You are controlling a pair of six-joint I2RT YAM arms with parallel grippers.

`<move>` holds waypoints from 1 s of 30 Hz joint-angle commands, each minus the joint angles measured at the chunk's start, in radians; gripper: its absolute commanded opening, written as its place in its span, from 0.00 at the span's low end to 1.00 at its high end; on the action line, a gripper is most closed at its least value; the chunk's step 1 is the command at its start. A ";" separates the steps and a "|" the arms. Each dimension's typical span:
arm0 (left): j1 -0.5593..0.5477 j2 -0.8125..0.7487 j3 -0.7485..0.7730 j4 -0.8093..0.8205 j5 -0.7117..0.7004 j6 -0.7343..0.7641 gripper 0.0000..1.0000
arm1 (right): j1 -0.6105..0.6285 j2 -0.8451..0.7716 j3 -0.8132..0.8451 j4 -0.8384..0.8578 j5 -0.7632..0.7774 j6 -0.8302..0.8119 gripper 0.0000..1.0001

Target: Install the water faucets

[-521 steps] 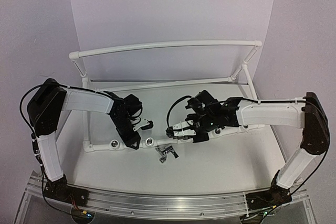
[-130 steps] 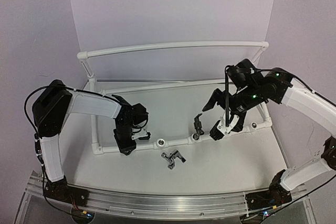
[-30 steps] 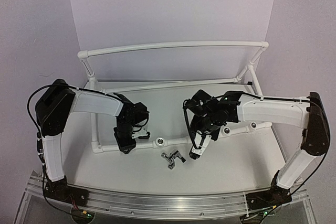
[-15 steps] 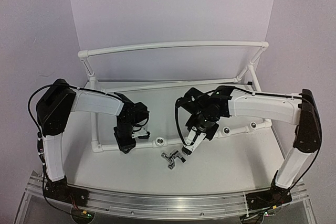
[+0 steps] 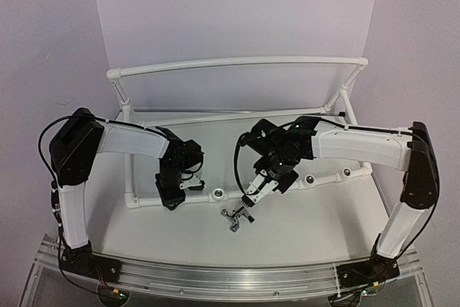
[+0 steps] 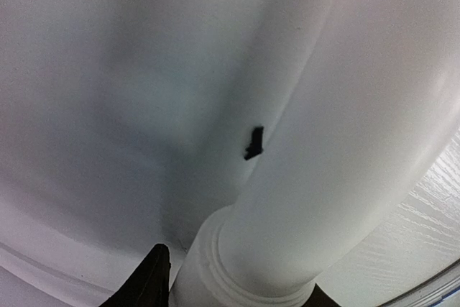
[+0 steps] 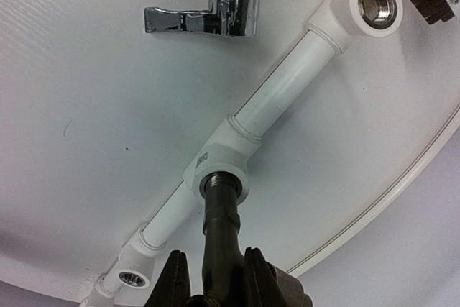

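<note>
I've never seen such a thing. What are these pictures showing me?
A robot's white-and-black left arm and right arm each end in a two-finger gripper. One picture looks down from above; two come from wrist cameras. On the white table lies a white plastic pipe frame with silver-ringed sockets, and a loose shiny metal faucet. The left gripper clamps the frame's pipe. Between the right gripper's fingers a dark faucet stem stands in a socket; whether it is gripped is unclear.

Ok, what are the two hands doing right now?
Left hand: closed on the white pipe frame.
Right hand: fingers on either side of the faucet plugged into that frame; whether it is gripped is unclear.
</note>
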 commanded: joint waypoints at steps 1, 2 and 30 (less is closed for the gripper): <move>0.034 0.042 0.040 0.036 0.031 -0.162 0.21 | 0.018 -0.003 0.043 -0.026 -0.090 0.314 0.02; 0.034 0.042 0.041 0.034 0.030 -0.161 0.21 | 0.019 -0.003 0.044 -0.026 -0.095 0.336 0.00; 0.034 0.054 0.060 0.033 0.039 -0.166 0.20 | 0.019 -0.252 -0.238 0.186 0.091 -0.272 0.80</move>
